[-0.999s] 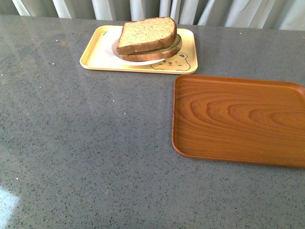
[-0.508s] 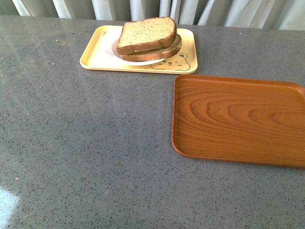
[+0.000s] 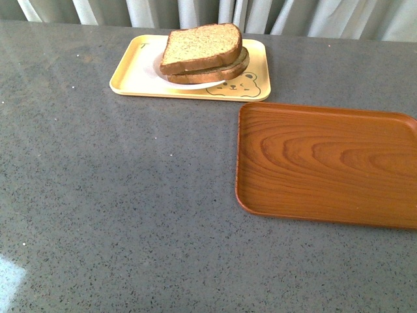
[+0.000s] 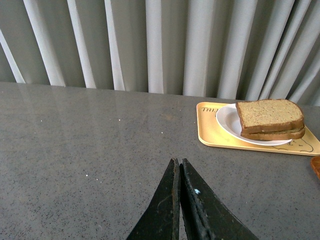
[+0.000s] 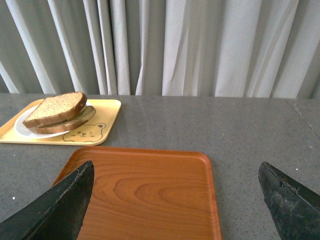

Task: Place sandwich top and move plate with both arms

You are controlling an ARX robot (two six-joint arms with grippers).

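Top slice (image 3: 201, 45) already on sandwich, on plate (image 3: 195, 84) in yellow tray (image 3: 137, 78). My left hand (image 4: 178, 167) pinched closed, empty — right hand (image 5: 175, 187) spread wide, empty. Next: both reach plate rim.

A grey stone table (image 3: 130, 195) with small white and dark speckles fills the front view. Along its far edge, at 12 o'clock, hang pale grey curtains (image 5: 200, 45) in long vertical folds. Soft light falls on the surface, with one bright patch (image 3: 10, 277) at 8 o'clock.
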